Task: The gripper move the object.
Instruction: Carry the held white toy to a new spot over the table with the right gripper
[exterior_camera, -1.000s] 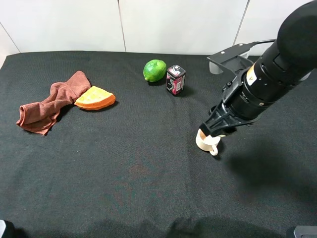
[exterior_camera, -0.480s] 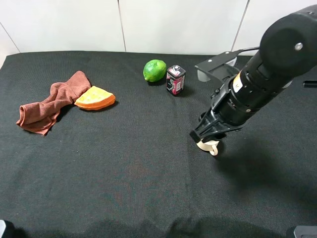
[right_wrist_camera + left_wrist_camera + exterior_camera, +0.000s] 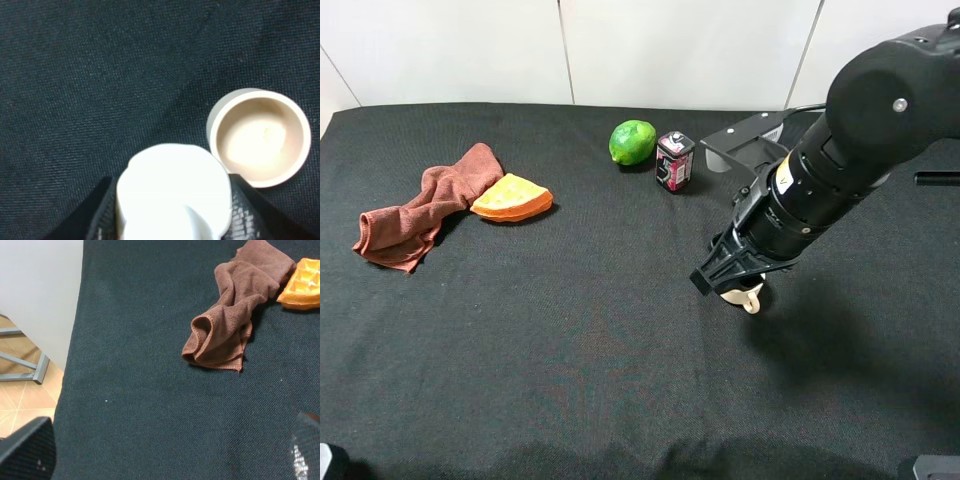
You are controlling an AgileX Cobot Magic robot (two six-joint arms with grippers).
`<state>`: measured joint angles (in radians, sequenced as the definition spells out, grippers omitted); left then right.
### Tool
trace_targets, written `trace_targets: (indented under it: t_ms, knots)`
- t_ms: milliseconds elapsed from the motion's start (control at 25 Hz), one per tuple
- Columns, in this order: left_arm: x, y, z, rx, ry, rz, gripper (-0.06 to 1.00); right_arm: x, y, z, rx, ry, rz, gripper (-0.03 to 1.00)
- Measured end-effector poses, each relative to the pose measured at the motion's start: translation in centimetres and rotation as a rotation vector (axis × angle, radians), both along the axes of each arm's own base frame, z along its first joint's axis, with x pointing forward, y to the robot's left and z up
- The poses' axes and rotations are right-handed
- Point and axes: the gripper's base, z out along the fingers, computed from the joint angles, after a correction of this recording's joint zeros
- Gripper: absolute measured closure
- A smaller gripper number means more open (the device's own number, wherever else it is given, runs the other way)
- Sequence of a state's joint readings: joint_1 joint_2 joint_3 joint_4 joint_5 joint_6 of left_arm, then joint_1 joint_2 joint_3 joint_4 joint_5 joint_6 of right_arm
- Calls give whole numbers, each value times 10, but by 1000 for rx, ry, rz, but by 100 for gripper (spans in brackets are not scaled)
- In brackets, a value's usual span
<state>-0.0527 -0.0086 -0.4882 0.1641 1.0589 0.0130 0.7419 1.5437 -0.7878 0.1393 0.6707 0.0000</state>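
The right gripper (image 3: 172,202) is clamping together on the smooth, cream-white, lumpy garlic bulb (image 3: 170,175); it is hanging just beside a round, matte beige mug (image 3: 257,137) over black woven cloth (image 3: 75,75).

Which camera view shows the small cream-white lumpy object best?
The right wrist view: the small cream-white lumpy object appears large, gripped between the fingers of the right claw. In the exterior high view the claw covers it. The left wrist view does not show it.
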Motion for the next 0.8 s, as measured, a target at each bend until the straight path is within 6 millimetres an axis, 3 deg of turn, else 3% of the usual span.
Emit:
trace_targets:
  t_ms: [800]
  knots:
    - [0,0,0,0,0,0,-5,-16,26,-12,22,9,85,63]
